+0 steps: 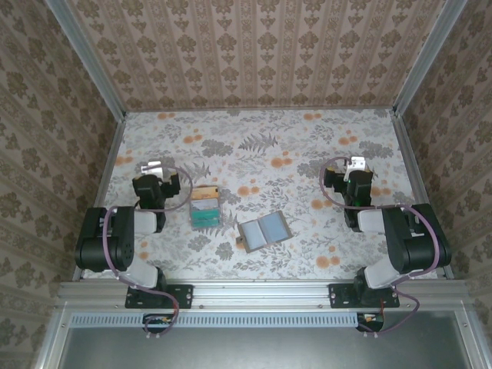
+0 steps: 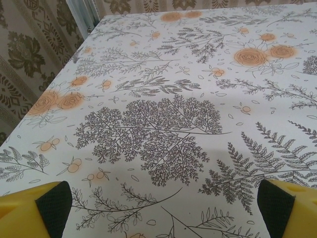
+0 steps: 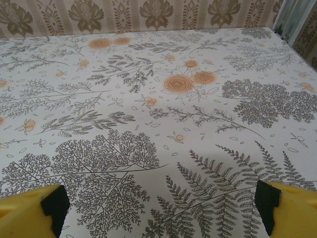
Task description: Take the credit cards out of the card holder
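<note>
- Because it lies opened flat with the lining up, the card holder point(image 1: 264, 231) on the worktop point(image 1: 307, 146) between the 2 arms seems offered for picking from above.
- Its long axis runs left to right, the right end a little farther; the fold crosses it.
- Just beyond, to the left, stands a clear tray point(image 1: 205, 206).
- Farther, the left fingers point(image 2: 44, 208) and right fingers point(image 3: 34, 210) are spread apart, empty, over the worktop.
</note>
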`<state>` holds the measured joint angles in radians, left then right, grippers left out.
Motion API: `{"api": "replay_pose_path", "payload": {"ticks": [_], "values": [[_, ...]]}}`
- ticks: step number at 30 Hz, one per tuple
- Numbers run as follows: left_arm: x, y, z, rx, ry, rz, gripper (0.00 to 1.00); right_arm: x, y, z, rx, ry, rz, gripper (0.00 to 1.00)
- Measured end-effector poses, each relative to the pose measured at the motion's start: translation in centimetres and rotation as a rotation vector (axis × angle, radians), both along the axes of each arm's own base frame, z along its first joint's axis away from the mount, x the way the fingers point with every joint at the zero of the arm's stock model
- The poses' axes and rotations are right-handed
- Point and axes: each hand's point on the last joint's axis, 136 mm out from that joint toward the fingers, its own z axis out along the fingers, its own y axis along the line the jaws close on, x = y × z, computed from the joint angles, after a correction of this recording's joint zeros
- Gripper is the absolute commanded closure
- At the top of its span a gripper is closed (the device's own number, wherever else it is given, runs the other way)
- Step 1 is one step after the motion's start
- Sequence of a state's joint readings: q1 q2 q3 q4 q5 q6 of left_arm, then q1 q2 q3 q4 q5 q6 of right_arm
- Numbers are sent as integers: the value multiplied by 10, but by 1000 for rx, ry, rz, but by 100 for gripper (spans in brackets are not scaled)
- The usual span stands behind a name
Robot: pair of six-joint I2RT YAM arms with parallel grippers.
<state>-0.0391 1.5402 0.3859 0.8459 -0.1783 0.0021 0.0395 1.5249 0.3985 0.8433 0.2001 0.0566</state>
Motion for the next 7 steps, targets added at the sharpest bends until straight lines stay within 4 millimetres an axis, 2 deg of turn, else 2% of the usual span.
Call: {"api": "replay_pose_path", "payload": {"ticks": [7], "values": [[1, -1, 3, 5, -11, -5, 0, 1, 1, 2, 0, -7, 4, 0]]}}
